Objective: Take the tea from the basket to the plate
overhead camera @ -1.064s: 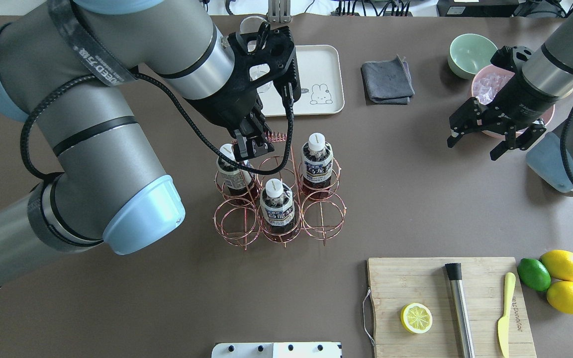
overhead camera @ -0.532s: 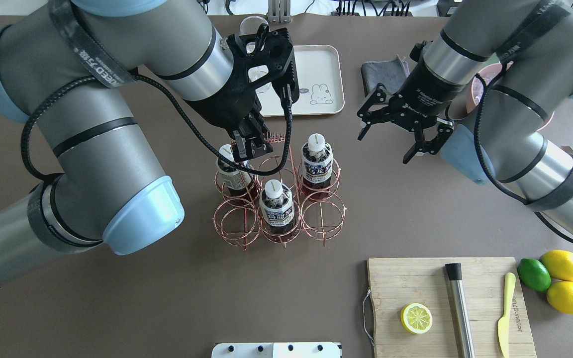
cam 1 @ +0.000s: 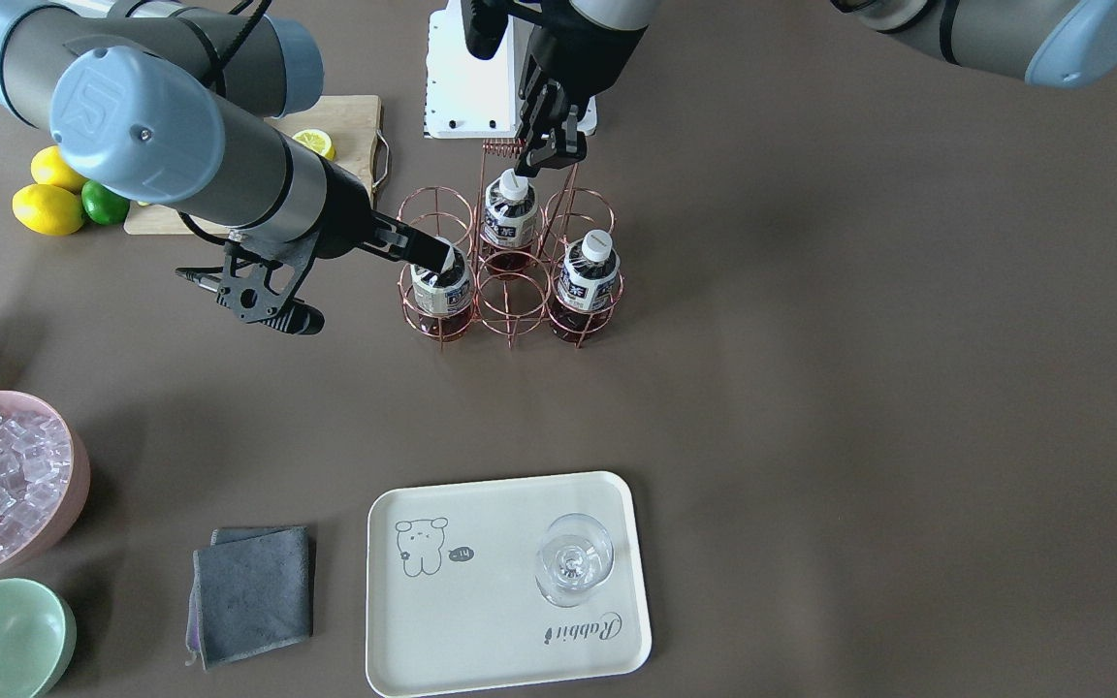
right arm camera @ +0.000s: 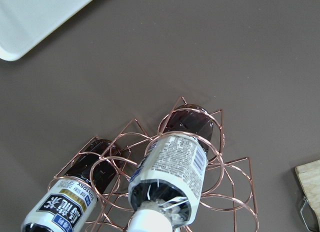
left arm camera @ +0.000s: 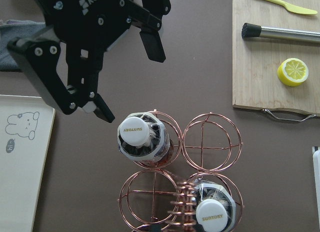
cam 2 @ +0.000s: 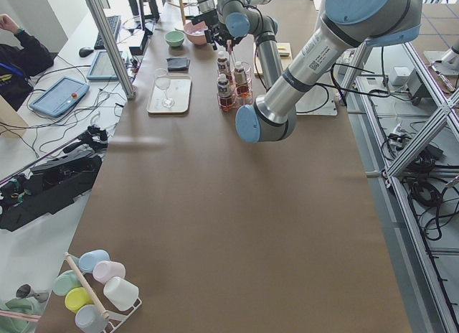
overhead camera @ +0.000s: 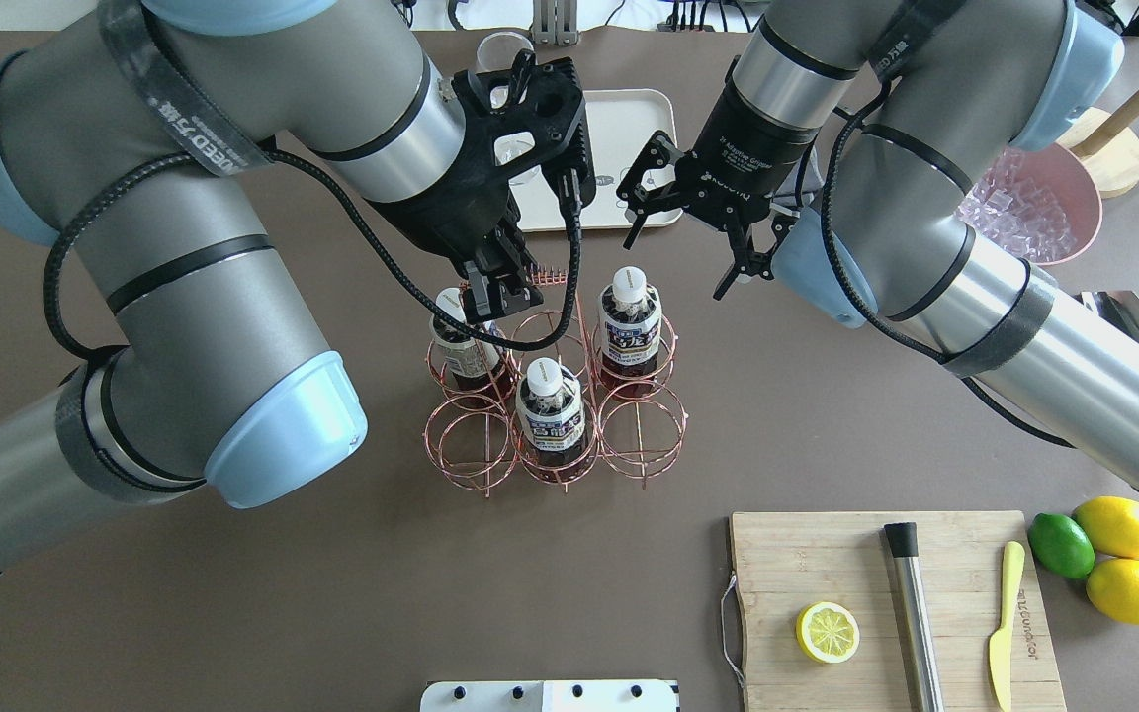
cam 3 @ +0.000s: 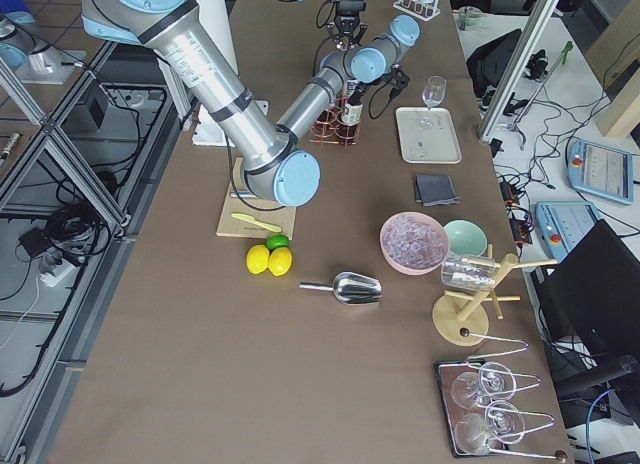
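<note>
The copper wire basket (overhead camera: 642,456) stands mid-table with three tea bottles in it: one at the rear right (overhead camera: 629,318), one at the front middle (overhead camera: 550,405), one at the rear left (overhead camera: 459,344), partly under my left gripper. My left gripper (overhead camera: 502,295) is shut on the basket's coiled top handle (cam 1: 500,147). My right gripper (overhead camera: 673,267) is open, just above and behind the rear-right bottle (cam 1: 440,283), one finger (cam 1: 423,252) close to its cap. The cream plate (cam 1: 481,620) lies beyond the basket.
A wine glass (cam 1: 573,557) stands on the plate. A grey cloth (cam 1: 253,591), a mint bowl (cam 1: 1,640) and a pink ice bowl (cam 1: 64,504) lie by it. A cutting board (overhead camera: 807,554) with lemon half, muddler and knife, loose citrus (overhead camera: 1118,529) and a metal scoop (overhead camera: 1133,326) lie on my right.
My right arm has swung in from the table's right side to the basket, its gripper still open. The left gripper and the bottles have not moved.
</note>
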Tool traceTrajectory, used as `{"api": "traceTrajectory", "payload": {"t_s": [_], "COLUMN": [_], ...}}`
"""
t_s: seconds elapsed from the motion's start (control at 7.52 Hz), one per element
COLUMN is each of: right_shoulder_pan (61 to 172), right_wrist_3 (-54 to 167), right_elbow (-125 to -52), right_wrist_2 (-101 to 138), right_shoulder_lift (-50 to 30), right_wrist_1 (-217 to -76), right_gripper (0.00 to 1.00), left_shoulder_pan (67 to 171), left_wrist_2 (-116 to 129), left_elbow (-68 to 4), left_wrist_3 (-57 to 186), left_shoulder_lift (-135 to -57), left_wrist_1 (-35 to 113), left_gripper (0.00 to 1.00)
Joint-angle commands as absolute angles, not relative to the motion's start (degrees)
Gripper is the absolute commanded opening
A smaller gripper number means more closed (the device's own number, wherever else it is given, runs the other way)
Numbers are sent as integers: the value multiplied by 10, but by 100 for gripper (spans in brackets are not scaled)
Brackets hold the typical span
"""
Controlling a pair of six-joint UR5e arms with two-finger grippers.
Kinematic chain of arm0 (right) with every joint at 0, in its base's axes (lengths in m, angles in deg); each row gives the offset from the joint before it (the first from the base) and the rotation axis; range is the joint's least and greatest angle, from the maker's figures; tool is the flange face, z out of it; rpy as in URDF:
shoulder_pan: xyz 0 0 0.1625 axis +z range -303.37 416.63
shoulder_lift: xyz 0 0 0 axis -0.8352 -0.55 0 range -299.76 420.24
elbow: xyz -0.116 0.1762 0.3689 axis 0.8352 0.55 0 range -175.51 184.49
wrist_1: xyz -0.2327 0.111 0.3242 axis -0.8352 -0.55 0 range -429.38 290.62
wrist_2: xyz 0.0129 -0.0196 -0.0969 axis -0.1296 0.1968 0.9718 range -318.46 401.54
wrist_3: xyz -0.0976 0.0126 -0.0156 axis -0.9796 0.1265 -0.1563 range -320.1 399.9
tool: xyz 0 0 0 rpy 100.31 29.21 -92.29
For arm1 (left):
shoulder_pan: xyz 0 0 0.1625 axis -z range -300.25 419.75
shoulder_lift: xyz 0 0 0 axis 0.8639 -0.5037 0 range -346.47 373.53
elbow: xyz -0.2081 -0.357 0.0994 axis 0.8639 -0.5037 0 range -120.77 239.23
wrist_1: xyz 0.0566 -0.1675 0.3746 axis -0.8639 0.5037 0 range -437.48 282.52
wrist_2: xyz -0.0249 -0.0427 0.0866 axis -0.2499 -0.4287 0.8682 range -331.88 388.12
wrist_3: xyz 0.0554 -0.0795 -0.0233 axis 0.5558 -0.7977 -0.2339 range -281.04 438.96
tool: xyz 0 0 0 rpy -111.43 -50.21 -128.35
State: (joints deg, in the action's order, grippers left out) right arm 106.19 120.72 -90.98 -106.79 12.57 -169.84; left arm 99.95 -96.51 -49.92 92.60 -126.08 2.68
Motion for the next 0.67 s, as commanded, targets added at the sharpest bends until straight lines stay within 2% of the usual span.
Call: {"api": "traceTrajectory", "payload": {"t_s": [0.0,0.53], "right_shoulder_pan": [1041,1033], "right_wrist_3": [1231,1229], "right_elbow": [-897,-891], "right_wrist_2": [-1062,-1061], "right_shoulder_lift": [147,147], "right_wrist_1": [-1698,-1698], "right_gripper": [98,79], "left_shoulder_pan": [998,998], "left_wrist_2": [-965,-965], "left_elbow": [-500,-500], "left_wrist_3": [926,926], "left_shoulder_lift": [-1260,-1260], "left_wrist_1": [28,28], "left_gripper": [0,0]}}
